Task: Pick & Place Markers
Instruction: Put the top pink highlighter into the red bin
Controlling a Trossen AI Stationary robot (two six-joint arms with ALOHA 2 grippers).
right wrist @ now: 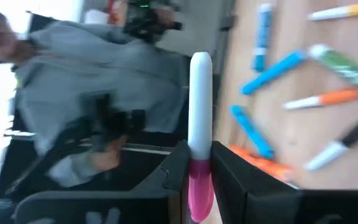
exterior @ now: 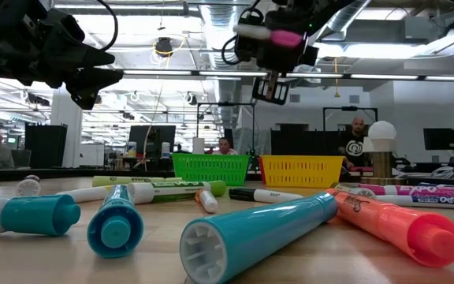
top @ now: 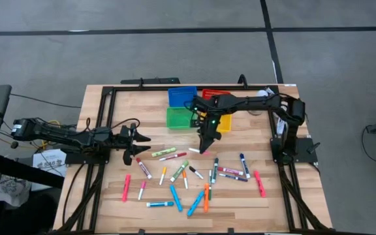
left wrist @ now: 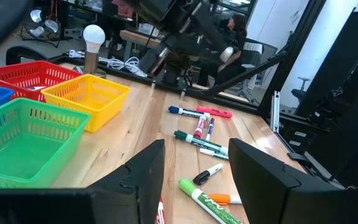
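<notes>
My right gripper [top: 204, 149] hangs over the middle of the table, shut on a white marker with a pink cap [exterior: 262, 35], high above the wood. Several other markers [top: 188, 176] lie scattered flat on the near half of the table. Close in the low view lie a teal one [exterior: 251, 237] and an orange one [exterior: 400, 225]. My left gripper [top: 142, 145] waits open at the table's left, level, with nothing between its fingers [left wrist: 145, 174]. My right gripper pinches the marker between its two fingers where the white body meets the pink cap [right wrist: 200, 160]. The fingers come from the table's far side, slanting slightly down, and lie across the marker. The marker is lifted clear, about level, its white end [exterior: 245, 31] toward the table's left.
Four small bins stand at the far middle: blue [top: 182, 96], red [top: 212, 94], green [top: 179, 118], yellow [top: 222, 121]. A black frame rail [top: 103, 124] runs round the table. People sit in the room beyond. Bare wood shows between the bins and the markers.
</notes>
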